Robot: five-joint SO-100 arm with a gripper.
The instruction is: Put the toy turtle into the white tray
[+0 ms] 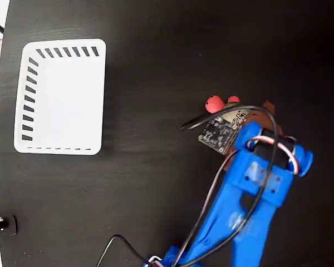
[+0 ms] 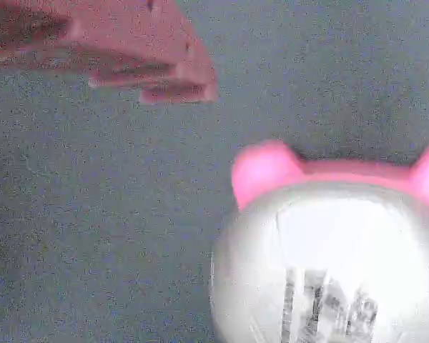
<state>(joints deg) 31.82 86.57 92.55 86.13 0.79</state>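
The toy turtle (image 1: 214, 103) lies on the black table right of centre in the fixed view. Its red head and a leg stick out from under the arm's wrist, and a strip of its tan shell shows beside them. In the wrist view the turtle (image 2: 329, 264) fills the lower right, with its grey shell, dark print and pink limbs. My gripper (image 1: 255, 113) hangs just to its right, open. One reddish finger (image 2: 150, 64) shows at the upper left, apart from the shell; the other finger is out of view. The white tray (image 1: 61, 94) lies far to the left.
The blue arm (image 1: 250, 194) reaches in from the bottom edge, with cables and a small circuit board (image 1: 217, 133) at its wrist. A loose black cable (image 1: 119, 242) lies near the bottom. The table's left edge (image 1: 1, 167) runs just beyond the tray.
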